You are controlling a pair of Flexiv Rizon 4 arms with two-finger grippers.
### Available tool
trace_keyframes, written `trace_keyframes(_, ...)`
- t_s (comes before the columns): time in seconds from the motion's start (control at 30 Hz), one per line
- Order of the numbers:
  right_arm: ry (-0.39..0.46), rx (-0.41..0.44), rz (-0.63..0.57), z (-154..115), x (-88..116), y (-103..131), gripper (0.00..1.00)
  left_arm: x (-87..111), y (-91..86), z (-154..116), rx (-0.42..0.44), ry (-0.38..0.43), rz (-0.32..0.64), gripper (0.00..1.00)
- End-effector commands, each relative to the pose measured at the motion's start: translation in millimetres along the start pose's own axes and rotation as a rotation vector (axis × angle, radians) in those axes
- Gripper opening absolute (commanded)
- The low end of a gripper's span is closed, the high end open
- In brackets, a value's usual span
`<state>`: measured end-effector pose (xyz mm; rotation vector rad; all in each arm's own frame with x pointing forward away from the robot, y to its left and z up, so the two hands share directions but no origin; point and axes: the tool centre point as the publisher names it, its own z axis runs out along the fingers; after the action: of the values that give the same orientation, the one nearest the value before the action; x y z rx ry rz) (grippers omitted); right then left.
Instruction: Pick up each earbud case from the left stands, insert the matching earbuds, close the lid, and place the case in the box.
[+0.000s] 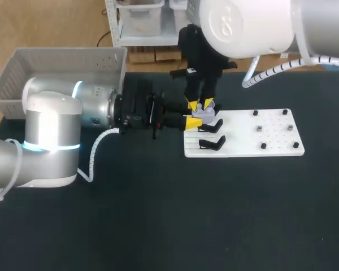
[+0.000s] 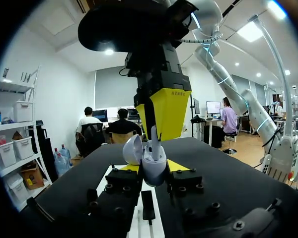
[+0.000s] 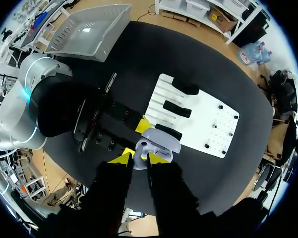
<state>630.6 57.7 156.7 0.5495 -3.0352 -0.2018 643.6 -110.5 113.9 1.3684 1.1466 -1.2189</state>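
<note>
Here, one pale grey case (image 2: 154, 168), lid hinged open, sat clamped in the left jaws over the white board's (image 1: 243, 149) left end. The right jaws pinched one white earbud (image 2: 154, 138) upright in it. Three black stands (image 3: 177, 109), six pegs (image 1: 259, 129) and one grey box (image 1: 56, 62) showed.

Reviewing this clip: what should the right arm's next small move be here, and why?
Probably ease the right gripper straight down a little. The white earbud it pinches stands upright, its stem well above the rim of the pale grey open-lidded earbud case, which the left gripper holds steady over the table, so the bud looks not yet seated.
</note>
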Motion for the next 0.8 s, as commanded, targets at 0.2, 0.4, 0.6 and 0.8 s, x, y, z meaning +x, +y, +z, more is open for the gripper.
trace_keyframes(0.2, 0.005, -0.002, 0.005, 4.0, -2.4, -3.8, 0.0, 0.2, -0.6, 0.1, -0.003, -0.002, 0.003, 0.0)
trace_keyframes(0.4, 0.002, 0.001, 0.008, 4.9, -3.4, -5.9, 0.0, 0.2, -0.6, 0.1, -0.003, -0.002, 0.003, 0.0)
trace_keyframes(0.6, 0.011, 0.007, 0.0, 7.3, -5.4, -4.3, 0.0, 0.2, -0.6, 0.1, -0.003, -0.002, 0.003, 0.0)
trace_keyframes(0.8, 0.003, 0.013, 0.003, 3.4, -3.5, -3.5, 1.0, 0.2, -0.6, 0.1, -0.003, -0.002, 0.003, 0.0)
